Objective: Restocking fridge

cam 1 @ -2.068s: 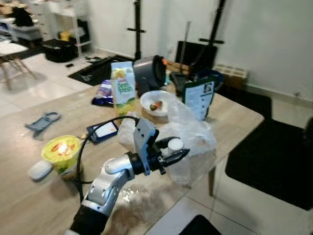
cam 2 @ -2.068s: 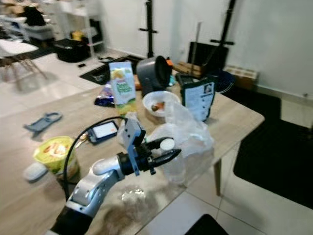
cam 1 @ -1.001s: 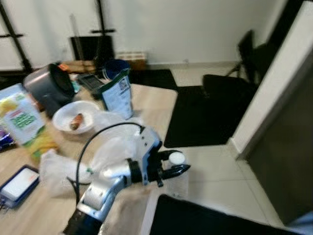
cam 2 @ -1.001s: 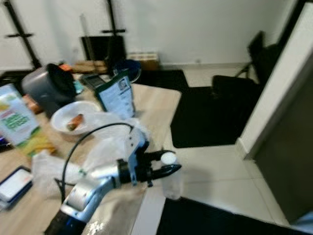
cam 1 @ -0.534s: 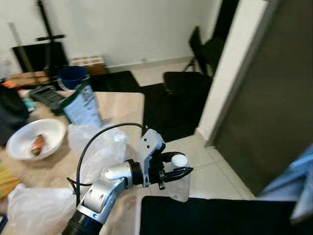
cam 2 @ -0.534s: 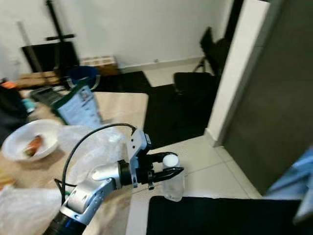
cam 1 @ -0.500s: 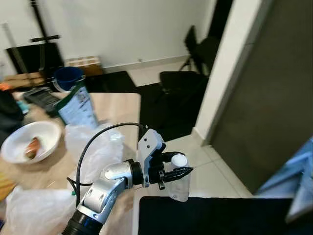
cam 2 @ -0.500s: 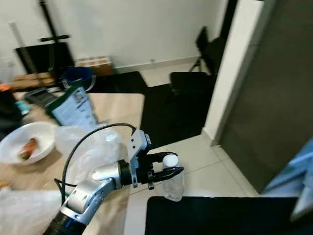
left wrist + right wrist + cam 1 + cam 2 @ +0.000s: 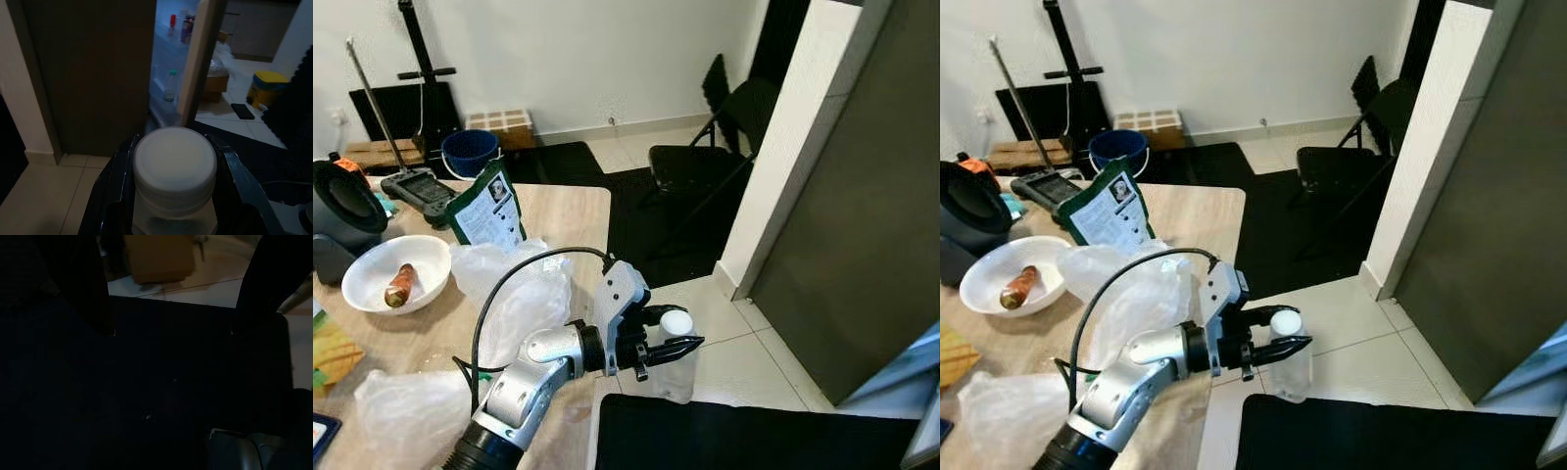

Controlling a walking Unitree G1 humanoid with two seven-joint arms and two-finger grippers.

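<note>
My left gripper (image 9: pixel 681 329) is shut on a clear plastic bottle (image 9: pixel 673 370) with a white cap (image 9: pixel 675 321), gripping it just under the cap. The bottle hangs upright past the wooden table's (image 9: pixel 576 211) right edge, above the tiled floor. In the left wrist view the cap (image 9: pixel 174 164) sits between both black fingers (image 9: pixel 116 188). Beyond it stands an open fridge (image 9: pixel 168 73) with lit shelves, several bottles inside and its pale door (image 9: pixel 200 58) ajar. My right arm hangs idle, and its wrist view is very dark.
On the table lie a white bowl (image 9: pixel 396 274) with a piece of food, a green pouch (image 9: pixel 489 211), crumpled plastic bags (image 9: pixel 524 294) and a grey appliance (image 9: pixel 342 215). A black folding chair (image 9: pixel 705 162) and a dark tall panel (image 9: pixel 862 215) stand to the right. A black mat (image 9: pixel 724 431) lies below.
The camera swung to the right away from the table, then settled. The bottle stays held in my left gripper at the same place relative to my arm.
</note>
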